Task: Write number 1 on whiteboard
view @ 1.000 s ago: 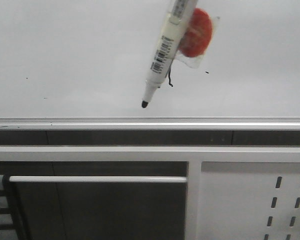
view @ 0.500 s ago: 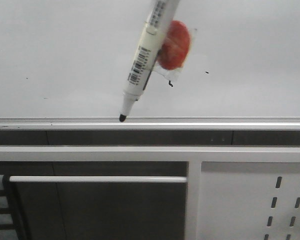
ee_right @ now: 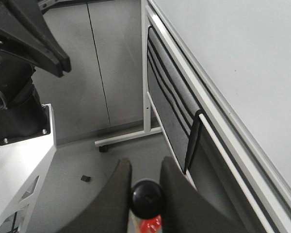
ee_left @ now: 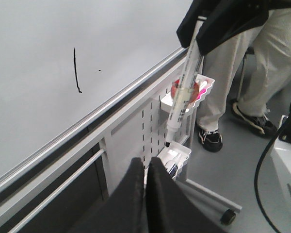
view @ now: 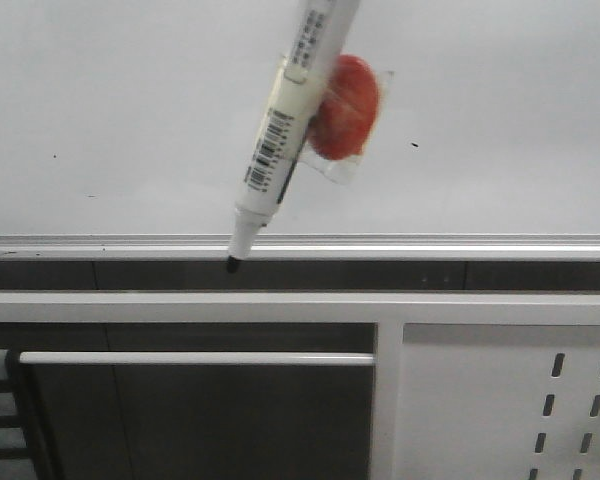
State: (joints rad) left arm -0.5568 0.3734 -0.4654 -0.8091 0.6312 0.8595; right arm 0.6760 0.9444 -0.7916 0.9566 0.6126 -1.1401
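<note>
Marker (view: 285, 130), pinched in right hand (ee_right: 144, 187), now dropped past whiteboard (view: 130, 100) edge; number 1 (ee_left: 76, 70) apparently done; left hand (ee_left: 146, 177) pressed together.

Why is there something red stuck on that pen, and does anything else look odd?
The white barcode-labelled marker pen has a red disc in clear wrap taped to its barrel, an unusual add-on. Its black tip now hangs past the silver-framed glossy whiteboard, off the writing surface. The thin black stroke is slightly curved, not straight.
</note>
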